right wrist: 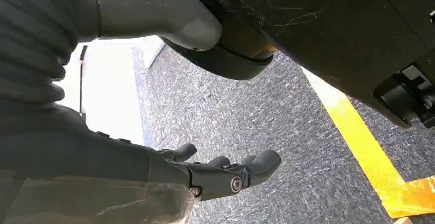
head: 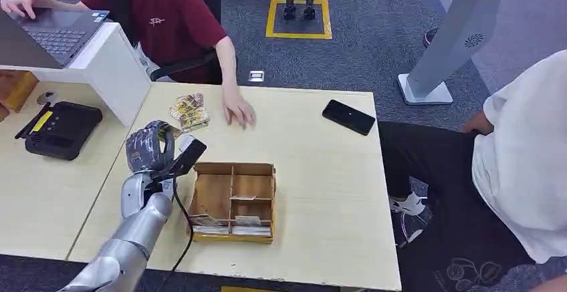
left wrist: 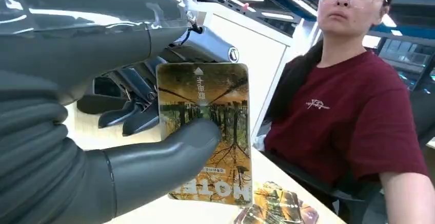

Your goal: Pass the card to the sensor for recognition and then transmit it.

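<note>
The card (left wrist: 205, 131) is partly covered by the thumb of the left hand (left wrist: 77, 147), and its lower print is cut to a few large letters (the small lines cannot be read). In the head view the left hand (head: 148, 148) turns its back to the camera and hides part of the card. Beside the card, the loose card pile (left wrist: 277, 208) is cropped by the picture's edge.

A pale wood table (head: 321, 192) stands on grey carpet (head: 374, 58). Beyond the table's far edge, a yellow square (head: 299, 19) is marked on the carpet. A white partition (head: 110, 68) rises at the table's far left corner, with a second pale desk (head: 40, 185) left of it. Right of the table stands a grey pillar (head: 455, 35) on a white base. Behind the partition, ceiling strip lights (left wrist: 277, 15) glow, somewhat blurred.
</note>
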Motion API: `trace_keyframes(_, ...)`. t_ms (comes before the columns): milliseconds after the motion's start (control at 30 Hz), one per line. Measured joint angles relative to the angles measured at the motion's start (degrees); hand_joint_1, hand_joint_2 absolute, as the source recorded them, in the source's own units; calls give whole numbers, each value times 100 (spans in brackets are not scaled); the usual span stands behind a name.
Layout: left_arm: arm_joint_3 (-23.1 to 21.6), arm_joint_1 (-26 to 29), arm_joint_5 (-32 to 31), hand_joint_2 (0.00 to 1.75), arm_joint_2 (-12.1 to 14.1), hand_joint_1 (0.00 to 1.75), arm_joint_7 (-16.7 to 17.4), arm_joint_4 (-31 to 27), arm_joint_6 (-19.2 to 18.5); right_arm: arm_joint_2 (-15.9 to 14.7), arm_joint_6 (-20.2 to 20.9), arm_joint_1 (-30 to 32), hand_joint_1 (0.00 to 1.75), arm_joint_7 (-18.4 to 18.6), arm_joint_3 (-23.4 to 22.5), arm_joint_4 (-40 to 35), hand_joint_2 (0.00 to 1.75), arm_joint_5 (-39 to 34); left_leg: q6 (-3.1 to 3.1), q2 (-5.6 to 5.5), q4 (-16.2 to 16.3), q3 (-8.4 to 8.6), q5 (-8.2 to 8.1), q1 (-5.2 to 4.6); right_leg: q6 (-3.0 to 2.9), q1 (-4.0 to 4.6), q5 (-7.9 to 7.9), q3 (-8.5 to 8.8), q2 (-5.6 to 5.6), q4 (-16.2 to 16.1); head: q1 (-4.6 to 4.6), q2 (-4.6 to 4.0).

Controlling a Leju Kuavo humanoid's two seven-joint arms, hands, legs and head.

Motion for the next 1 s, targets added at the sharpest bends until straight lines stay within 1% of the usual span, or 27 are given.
trace_keyframes(67,17,0,-29,175,-11,175,9,-48,0,0,-2,0,0,0,2,0,175,0,0,0,0,0,0,0,0,0,0,0,0,0,0,0)
trace_keyframes(233,109,47,-88,175,-22,175,-262,-202,0,0,-9,0,0,0,4,0,175,-11,0,0,0,-1,0,0,0,0,0,0,0,0,0,0)
trace_keyframes(433,230,170,-203,175,11,175,-282,-363,0,0,-15,1,0,0,4,0,175,-24,0,0,-1,-2,0,0,0,0,0,0,-1,0,0,0)
trace_keyframes(633,415,321,-227,175,42,175,-389,-470,0,0,-35,1,0,0,4,0,175,-44,0,-1,-1,-2,0,0,0,0,0,0,-1,0,-2,0)
trace_keyframes(867,651,590,-564,175,66,175,-461,-678,0,0,-42,2,0,-9,4,0,175,-72,0,0,-1,-3,-1,0,0,0,-1,0,0,0,0,0)
trace_keyframes(1000,813,714,-595,175,66,175,-518,-739,0,0,-46,3,0,-9,4,0,175,-77,1,0,-1,-2,-1,0,0,0,-1,-1,0,-1,0,0)
